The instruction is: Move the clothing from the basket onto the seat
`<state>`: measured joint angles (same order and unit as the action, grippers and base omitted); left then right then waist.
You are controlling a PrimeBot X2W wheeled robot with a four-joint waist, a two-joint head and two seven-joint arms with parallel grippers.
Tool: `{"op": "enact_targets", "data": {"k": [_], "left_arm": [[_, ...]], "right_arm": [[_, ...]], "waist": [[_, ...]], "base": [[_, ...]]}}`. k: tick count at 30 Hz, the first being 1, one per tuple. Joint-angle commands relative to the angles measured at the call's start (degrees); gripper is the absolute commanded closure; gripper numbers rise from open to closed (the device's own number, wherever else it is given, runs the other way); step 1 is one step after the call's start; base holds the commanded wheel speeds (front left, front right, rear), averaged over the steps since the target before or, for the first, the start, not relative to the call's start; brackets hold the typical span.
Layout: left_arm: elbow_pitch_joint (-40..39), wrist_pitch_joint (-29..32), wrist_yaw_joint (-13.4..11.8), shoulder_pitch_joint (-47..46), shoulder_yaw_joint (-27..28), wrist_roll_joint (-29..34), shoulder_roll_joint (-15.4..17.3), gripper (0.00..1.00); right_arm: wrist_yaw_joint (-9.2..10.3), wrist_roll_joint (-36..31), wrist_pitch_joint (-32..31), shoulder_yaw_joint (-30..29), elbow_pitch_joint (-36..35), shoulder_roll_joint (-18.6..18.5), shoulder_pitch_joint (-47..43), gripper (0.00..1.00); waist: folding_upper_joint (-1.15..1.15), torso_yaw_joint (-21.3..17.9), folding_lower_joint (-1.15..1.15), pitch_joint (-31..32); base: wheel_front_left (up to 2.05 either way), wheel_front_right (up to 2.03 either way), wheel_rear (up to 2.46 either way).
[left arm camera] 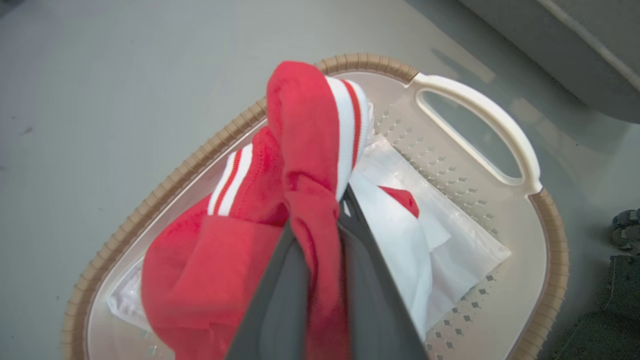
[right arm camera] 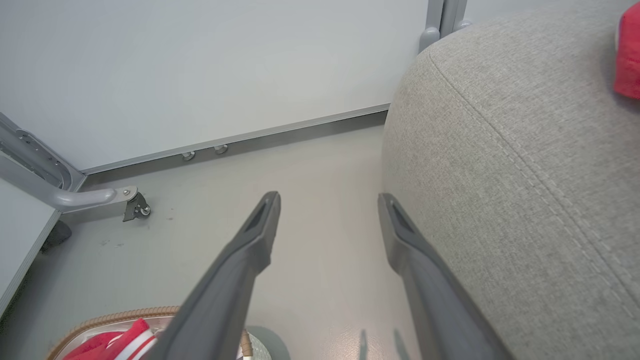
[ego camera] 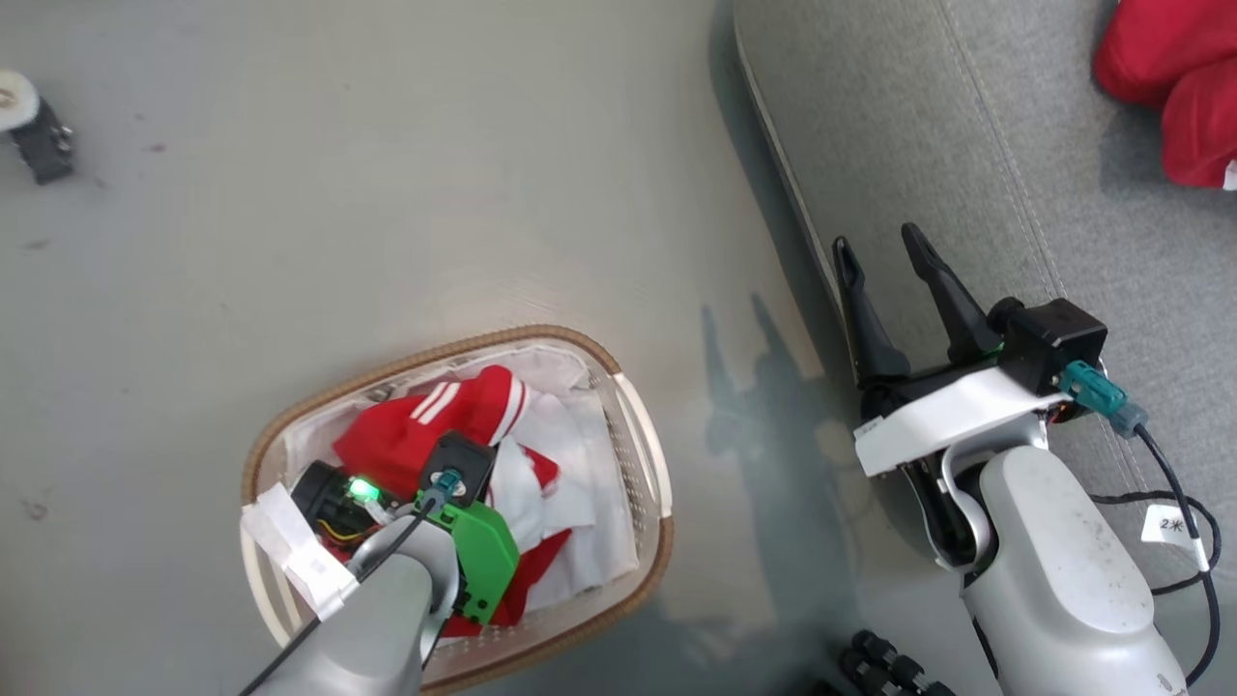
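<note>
Left gripper [left arm camera: 320,216] clamped narrow on red clothing [left arm camera: 300,125], inside basket [ego camera: 541,338] at 7 o'clock on floor [ego camera: 387,145]. Right gripper [ego camera: 879,242] wide, empty, beside seat [ego camera: 928,126] edge at 3 o'clock. Second red garment [ego camera: 1160,58] on seat, 1 o'clock.

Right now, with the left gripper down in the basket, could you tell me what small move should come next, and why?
Probably a straight lift of the left gripper: it is shut on a fold of the red garment, whose bulk lies inside the basket on the white liner. Rising first should clear the rim before swinging toward the seat.
</note>
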<state>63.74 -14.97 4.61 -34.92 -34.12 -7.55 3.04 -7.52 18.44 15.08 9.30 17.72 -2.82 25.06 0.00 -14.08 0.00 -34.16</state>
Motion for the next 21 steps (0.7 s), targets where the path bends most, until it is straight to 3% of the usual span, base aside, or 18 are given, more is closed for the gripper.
{"op": "enact_targets", "data": {"k": [1, 10, 21], "left_arm": [[-2.13, -0.23, -0.05, 2.08, 0.1, -0.82, 0.0, 1.0], [-17.08, -0.26, 0.91, 8.48, 1.5, -1.74, -0.09, 1.0], [-32.24, -0.27, 1.37, 14.59, 7.06, -2.53, -0.09, 1.0]], "right_arm": [[0.06, -0.67, 0.13, -0.4, 0.54, -0.24, -1.27, 0.0], [0.06, -1.51, 0.13, -0.52, 2.3, -0.25, -4.17, 0.0], [0.06, -2.46, 0.13, 0.46, 3.76, -0.25, -7.93, 0.0]], "waist": [[0.0, 4.46, 0.0, 6.04], [0.0, 8.44, 0.0, 12.39], [0.0, 10.07, 0.0, 19.48]], "base": [[0.0, 0.0, 0.0], [0.0, 0.0, 0.0], [0.0, 0.0, 0.0]]}}
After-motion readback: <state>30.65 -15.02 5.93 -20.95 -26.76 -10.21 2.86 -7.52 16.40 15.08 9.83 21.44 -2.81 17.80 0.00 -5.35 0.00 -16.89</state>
